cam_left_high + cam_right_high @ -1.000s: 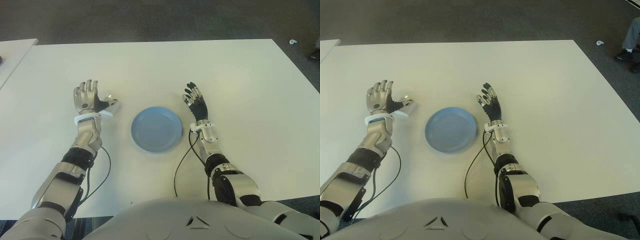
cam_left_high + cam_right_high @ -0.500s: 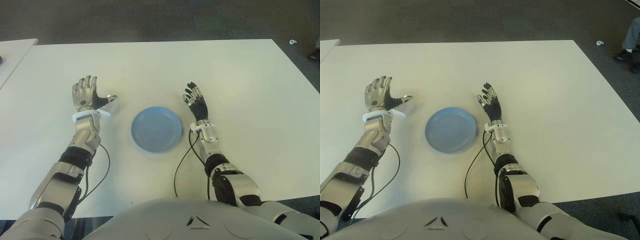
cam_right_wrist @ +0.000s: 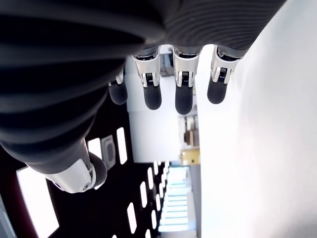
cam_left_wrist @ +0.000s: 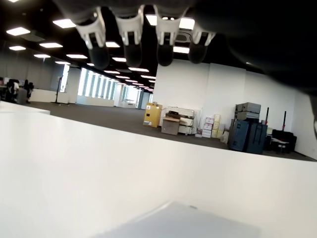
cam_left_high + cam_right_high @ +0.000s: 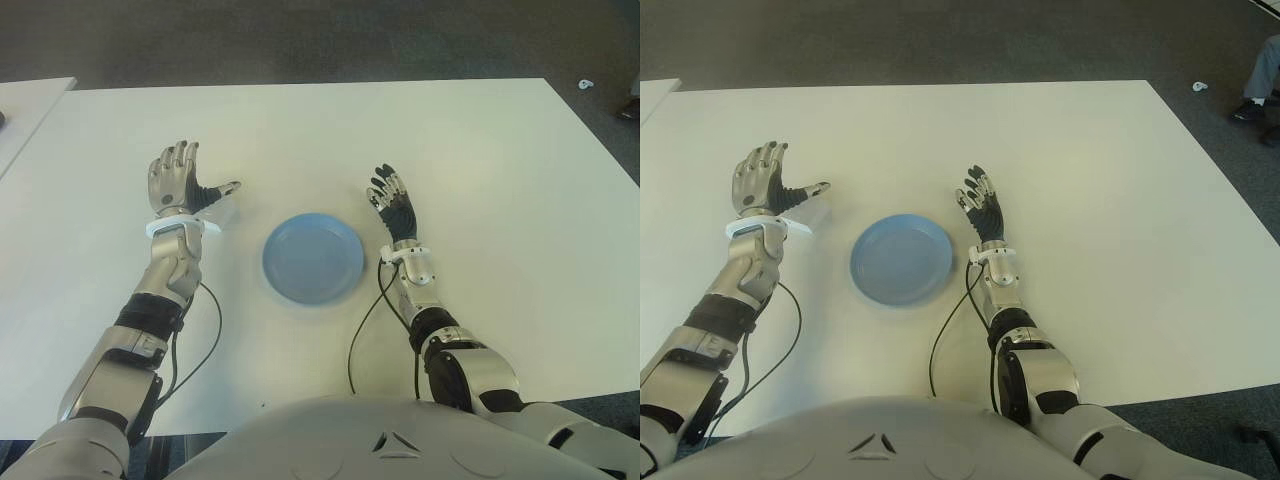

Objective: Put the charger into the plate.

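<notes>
A round blue plate (image 5: 313, 258) lies on the white table (image 5: 480, 170) in front of me. A small white charger (image 5: 813, 215) lies flat on the table just left of the plate, hard to make out against the white surface. In the left wrist view it shows as a pale block (image 4: 178, 223) below the palm. My left hand (image 5: 190, 180) hovers over the charger's far left side, open with fingers spread and thumb pointing toward the plate, holding nothing. My right hand (image 5: 390, 205) shows just right of the plate, open, fingers extended.
Black cables (image 5: 365, 320) run from both wrists back toward my body, one passing close to the plate's near right rim. A second white table's corner (image 5: 30, 100) shows at the far left. Dark floor lies beyond the table's far edge.
My left hand has shifted slightly farther from me and its thumb has swung out toward the plate. The right hand and plate have not moved.
</notes>
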Tool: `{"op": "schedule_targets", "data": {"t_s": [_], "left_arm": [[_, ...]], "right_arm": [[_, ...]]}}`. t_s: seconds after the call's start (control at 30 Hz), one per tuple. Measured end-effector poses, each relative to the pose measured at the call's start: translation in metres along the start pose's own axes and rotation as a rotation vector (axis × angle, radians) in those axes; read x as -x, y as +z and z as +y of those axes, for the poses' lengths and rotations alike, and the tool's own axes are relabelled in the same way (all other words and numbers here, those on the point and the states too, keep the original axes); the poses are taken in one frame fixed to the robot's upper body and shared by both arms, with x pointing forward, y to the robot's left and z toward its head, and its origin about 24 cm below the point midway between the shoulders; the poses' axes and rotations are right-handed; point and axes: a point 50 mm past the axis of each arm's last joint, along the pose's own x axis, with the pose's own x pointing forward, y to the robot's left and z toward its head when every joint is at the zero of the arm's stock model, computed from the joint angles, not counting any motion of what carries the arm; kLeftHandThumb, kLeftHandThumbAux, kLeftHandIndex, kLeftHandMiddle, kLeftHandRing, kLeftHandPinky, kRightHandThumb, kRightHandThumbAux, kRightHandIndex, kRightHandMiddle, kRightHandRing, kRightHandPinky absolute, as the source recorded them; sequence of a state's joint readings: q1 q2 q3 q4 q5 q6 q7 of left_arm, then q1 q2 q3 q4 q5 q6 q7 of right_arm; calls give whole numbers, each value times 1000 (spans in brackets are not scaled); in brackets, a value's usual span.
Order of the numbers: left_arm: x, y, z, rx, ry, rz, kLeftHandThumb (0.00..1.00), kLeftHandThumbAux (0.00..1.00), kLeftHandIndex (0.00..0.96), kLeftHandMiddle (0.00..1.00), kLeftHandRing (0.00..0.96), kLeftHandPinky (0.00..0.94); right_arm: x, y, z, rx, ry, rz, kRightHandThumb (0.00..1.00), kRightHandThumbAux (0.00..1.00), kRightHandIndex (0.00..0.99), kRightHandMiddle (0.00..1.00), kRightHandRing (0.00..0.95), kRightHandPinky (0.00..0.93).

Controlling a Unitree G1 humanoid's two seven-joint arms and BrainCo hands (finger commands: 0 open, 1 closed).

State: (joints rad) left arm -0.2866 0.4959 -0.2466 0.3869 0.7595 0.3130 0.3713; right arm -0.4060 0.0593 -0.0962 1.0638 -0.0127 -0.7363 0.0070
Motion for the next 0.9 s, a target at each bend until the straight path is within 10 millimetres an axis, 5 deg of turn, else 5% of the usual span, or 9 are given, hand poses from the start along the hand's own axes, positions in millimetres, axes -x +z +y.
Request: {"op": "schedule_targets", "data": {"t_s": [0.9], "left_arm": [[6,8,-4,128,-51,0,8,392,0,0,0,3]], "right_arm": [[0,0,1,-2,-4,2,206,643,21,122,114,107]]}}
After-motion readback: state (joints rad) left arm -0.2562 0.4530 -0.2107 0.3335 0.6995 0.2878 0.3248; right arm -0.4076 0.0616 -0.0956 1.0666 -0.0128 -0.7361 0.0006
